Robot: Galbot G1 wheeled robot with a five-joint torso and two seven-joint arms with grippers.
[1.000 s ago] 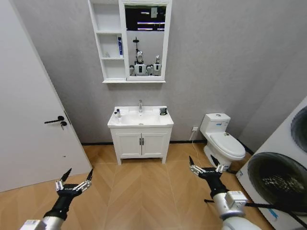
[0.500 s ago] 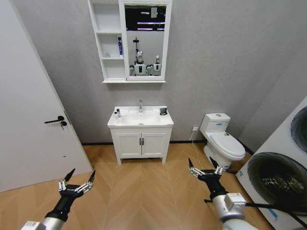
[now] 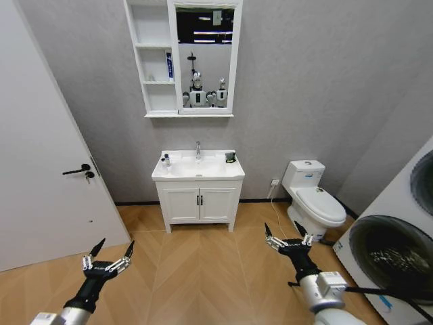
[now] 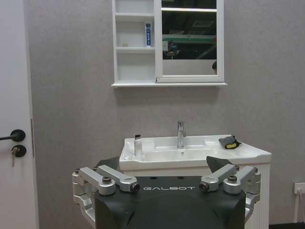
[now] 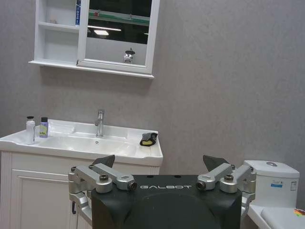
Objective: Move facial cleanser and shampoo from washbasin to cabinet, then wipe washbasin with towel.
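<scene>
The white washbasin [image 3: 176, 175] stands against the far wall, well ahead of both grippers. Two small bottles [image 3: 166, 160] stand on its left end, seen as a white bottle [image 5: 30, 130] and a greenish one [image 5: 44, 127]; I cannot tell which is cleanser or shampoo. The dark towel [image 3: 231, 158] lies on its right end. Above hangs the white cabinet [image 3: 152, 95], with a blue-and-white tube [image 3: 169, 66] on the middle shelf. My left gripper [image 3: 106, 261] and right gripper [image 3: 288, 237] hover well above the floor, both open and holding nothing.
A white door [image 3: 40, 169] with a black handle stands at the left. The toilet [image 3: 312, 200] sits right of the vanity, and a washing machine [image 3: 399, 250] is at the far right. Wooden floor [image 3: 203, 264] stretches between me and the vanity.
Both grippers have sunk slightly lower in the head view. Nothing on the washbasin or cabinet has moved.
</scene>
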